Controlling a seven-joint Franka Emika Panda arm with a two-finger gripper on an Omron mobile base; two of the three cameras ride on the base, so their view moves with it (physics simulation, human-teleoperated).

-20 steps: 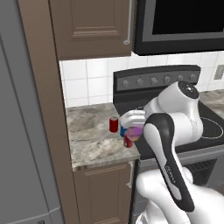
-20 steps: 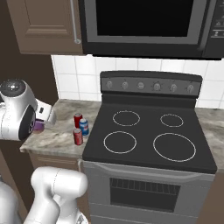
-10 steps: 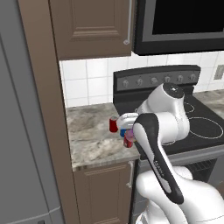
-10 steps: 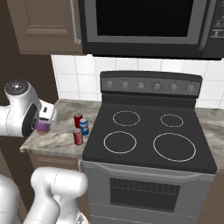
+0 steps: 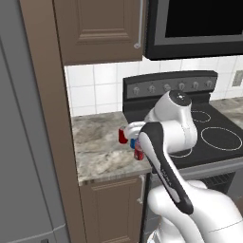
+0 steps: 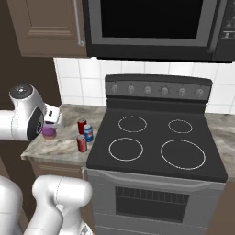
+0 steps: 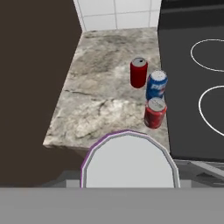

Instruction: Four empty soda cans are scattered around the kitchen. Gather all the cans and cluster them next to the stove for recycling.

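My gripper (image 6: pixel 51 126) is shut on a pink-purple soda can (image 6: pixel 48 133), held just above the left part of the stone counter (image 7: pixel 99 101). In the hand view the held can's pale top (image 7: pixel 129 160) sits at the bottom, hiding the fingertips. Three soda cans stand close together at the counter's right end, beside the black glass-top stove (image 6: pixel 156 143): a red one (image 7: pixel 138 72) at the back, a blue one with a white band (image 7: pixel 156 85) in the middle, and another red one (image 7: pixel 155 113) in front. The same cluster (image 6: pixel 84 134) stands right of my hand.
A black microwave (image 6: pixel 151 25) hangs over the stove, with brown wall cabinets (image 5: pixel 97 28) to its left. A tall brown panel (image 5: pixel 47 118) bounds the counter on the left. The counter's front edge (image 7: pixel 65 146) lies just under the held can.
The arm has swung and my hand has carried the pink-purple can a little to the right, toward the three standing cans. Those cans have not moved.
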